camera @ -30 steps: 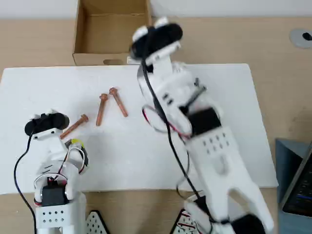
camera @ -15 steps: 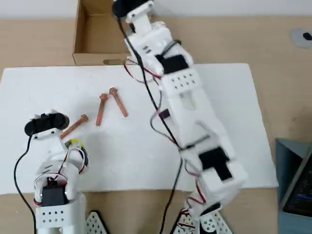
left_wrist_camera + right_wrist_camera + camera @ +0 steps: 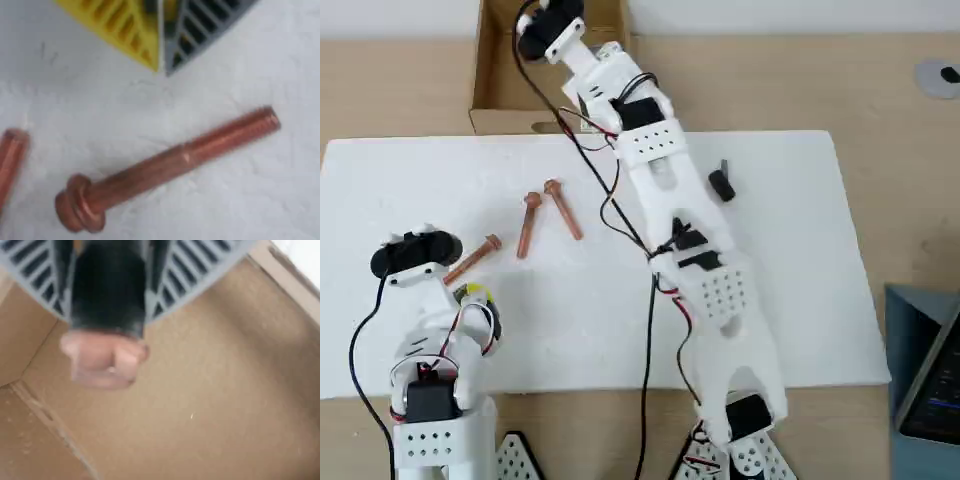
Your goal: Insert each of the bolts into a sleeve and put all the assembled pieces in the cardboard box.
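Three copper bolts lie bare on the white mat, all in the left half of the high view. The first bolt lies slanted at lower left, just beside the left arm. The second bolt and third bolt lie close together nearer the centre, heads near each other and shanks spreading apart. One black spare sleeve lies on the mat right of centre, just beside the right arm and well apart from every bolt.

The left gripper has its yellow and grey fingertips pressed together and grasps nothing. It sits low over the mat, near the shank of the first bolt but not touching it.

The right arm stretches diagonally from bottom centre to the cardboard box at the upper left of the frame. The right gripper is clenched on a black held sleeve, with a copper bolt head protruding from the sleeve's free end. This assembled piece hangs over the brown floor of the box, within its walls. Whether it touches the floor cannot be told.

A laptop sits at the lower right edge, on the wooden table.
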Tool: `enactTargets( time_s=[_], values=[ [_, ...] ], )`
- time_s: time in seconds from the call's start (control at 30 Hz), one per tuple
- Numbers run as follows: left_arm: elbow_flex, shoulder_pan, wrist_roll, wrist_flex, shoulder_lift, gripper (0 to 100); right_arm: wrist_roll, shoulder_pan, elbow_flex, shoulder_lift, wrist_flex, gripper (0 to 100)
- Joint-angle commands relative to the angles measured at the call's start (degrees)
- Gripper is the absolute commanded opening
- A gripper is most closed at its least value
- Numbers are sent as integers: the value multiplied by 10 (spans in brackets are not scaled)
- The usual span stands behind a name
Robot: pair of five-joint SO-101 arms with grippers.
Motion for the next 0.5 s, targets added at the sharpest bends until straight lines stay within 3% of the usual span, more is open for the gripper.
enactTargets(
  time_s=[0.0, 0.17, 0.47],
  values=[
    [0, -2, 2, -14, -5, 2, 24, -12, -95, 18, 23, 20],
    [0, -2, 2, -14, -5, 2, 24, -14, -148, 61, 64, 135],
    [0, -1, 2, -14, -5, 2, 24, -14, -188, 87, 81, 142]
  ],
)
